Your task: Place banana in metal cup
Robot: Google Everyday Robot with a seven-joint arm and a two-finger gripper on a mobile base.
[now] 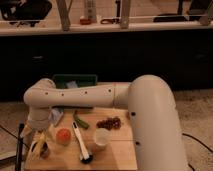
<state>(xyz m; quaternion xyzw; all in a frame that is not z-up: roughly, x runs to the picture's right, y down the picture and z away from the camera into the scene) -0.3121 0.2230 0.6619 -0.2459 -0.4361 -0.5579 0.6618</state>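
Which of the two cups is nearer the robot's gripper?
The small dark metal cup at the board's left corner, right by the gripper and banana. The taller whitish cup stands farther right, beyond the orange fruit.

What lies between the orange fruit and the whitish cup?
Between orange fruit and whitish cup lies a pale-handled, dark-headed utensil, in the camera view. The hand hangs at the left, by the banana.

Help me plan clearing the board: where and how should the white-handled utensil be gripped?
Grip the white-handled utensil mid-handle, from above, closing across its narrow width: it lies flat, slim, between orange fruit and pale cup. The pincer hangs at the left end of the board.
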